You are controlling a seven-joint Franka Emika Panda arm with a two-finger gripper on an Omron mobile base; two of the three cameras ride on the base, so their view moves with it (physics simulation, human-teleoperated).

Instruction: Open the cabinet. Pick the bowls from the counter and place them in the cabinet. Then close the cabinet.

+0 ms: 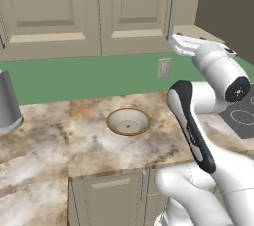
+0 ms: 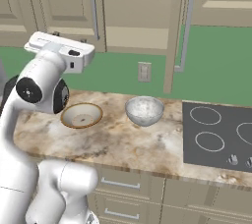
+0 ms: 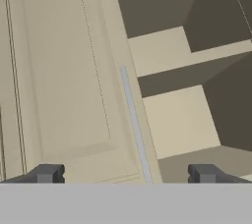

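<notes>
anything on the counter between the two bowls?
No. In the right base view the cream bowl and the mottled grey bowl sit side by side, apart, with only bare marbled counter between them.

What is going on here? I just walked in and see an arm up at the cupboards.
The robot is opening the cabinet: one door already stands ajar, and the open gripper faces the other door's bar handle. Both bowls, the cream bowl and the grey bowl, sit on the counter, not yet picked up.
</notes>
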